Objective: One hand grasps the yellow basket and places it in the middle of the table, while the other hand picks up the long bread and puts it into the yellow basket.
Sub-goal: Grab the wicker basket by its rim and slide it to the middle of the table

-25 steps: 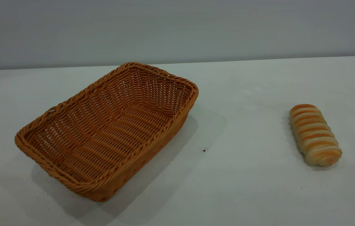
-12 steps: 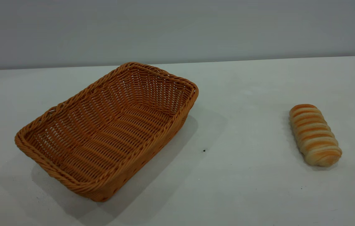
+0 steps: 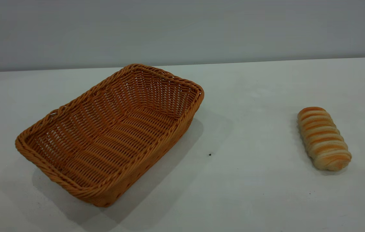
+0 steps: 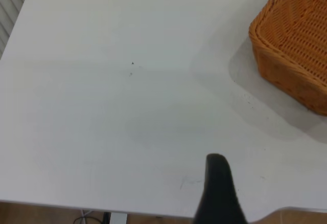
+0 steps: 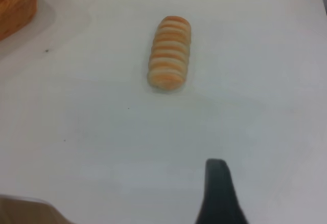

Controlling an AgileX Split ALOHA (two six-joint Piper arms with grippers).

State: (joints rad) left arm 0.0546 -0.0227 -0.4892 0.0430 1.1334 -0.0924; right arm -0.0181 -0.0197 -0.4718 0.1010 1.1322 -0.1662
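The yellow basket [image 3: 111, 132] lies empty on the white table [image 3: 250, 180], left of the middle and turned at an angle. One of its corners shows in the left wrist view [image 4: 296, 45]. The long bread [image 3: 323, 138] lies on the table at the right, well apart from the basket. It also shows in the right wrist view [image 5: 170, 51]. Neither gripper shows in the exterior view. A dark part of my left gripper [image 4: 217, 165] hangs over bare table near the table's edge, away from the basket. A dark part of my right gripper [image 5: 216, 169] hangs over bare table, short of the bread.
A grey wall [image 3: 182, 29] runs behind the table's far edge. A tiny dark speck [image 3: 210, 154] lies between basket and bread. The table's edge shows in the left wrist view [image 4: 61, 203] and the right wrist view [image 5: 30, 199]. A basket corner [image 5: 15, 4] also shows in the right wrist view.
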